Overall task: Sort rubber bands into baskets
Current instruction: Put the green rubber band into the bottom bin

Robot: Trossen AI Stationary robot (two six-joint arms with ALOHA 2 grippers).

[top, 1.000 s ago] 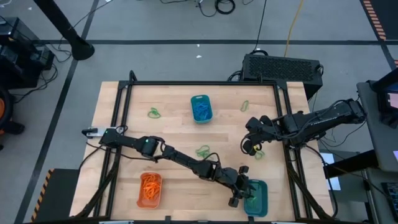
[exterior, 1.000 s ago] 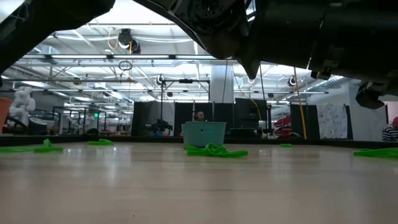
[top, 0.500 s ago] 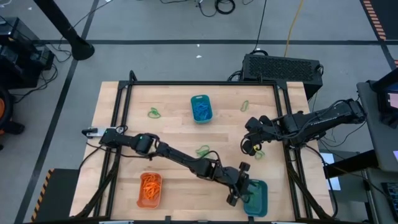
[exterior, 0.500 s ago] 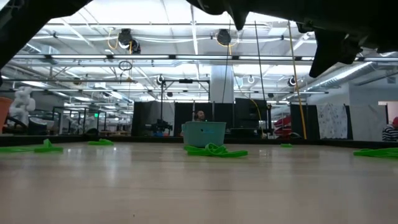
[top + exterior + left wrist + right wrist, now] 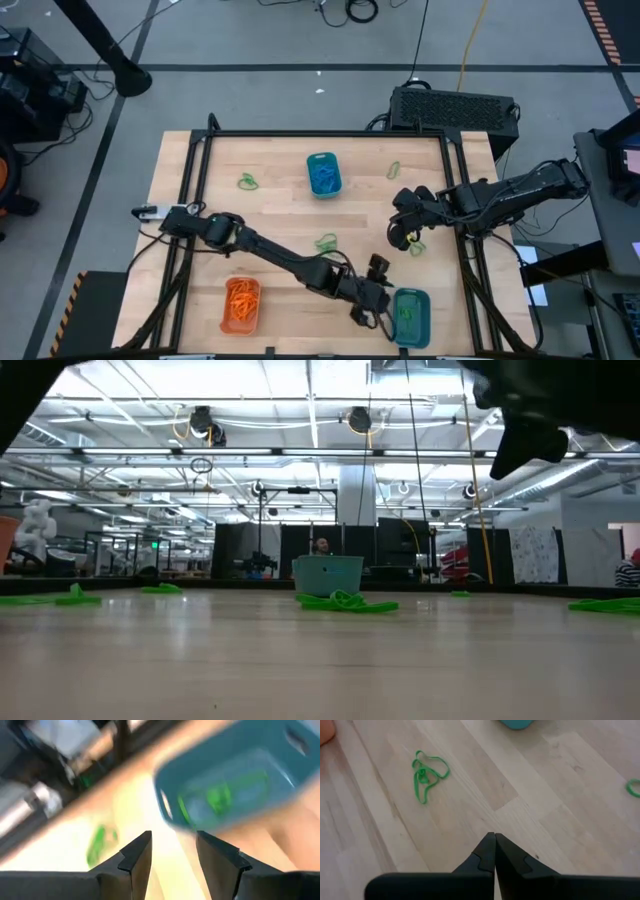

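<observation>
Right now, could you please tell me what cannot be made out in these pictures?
- Number of green bands in the near teal basket: motion blur in the left wrist view; too small in the high view.
- Orange basket: cut off at the low view's left edge; near teal basket: outside the low view.
- Left tool: dark shapes cut off at the low view's top edge.
- Contents of the far teal basket: hidden by its wall in the low view.

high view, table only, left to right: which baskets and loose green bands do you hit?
orange basket → green band near the far left → blue basket at the far edge → green band mid-table → green band at the far right → teal basket at the near edge
</observation>
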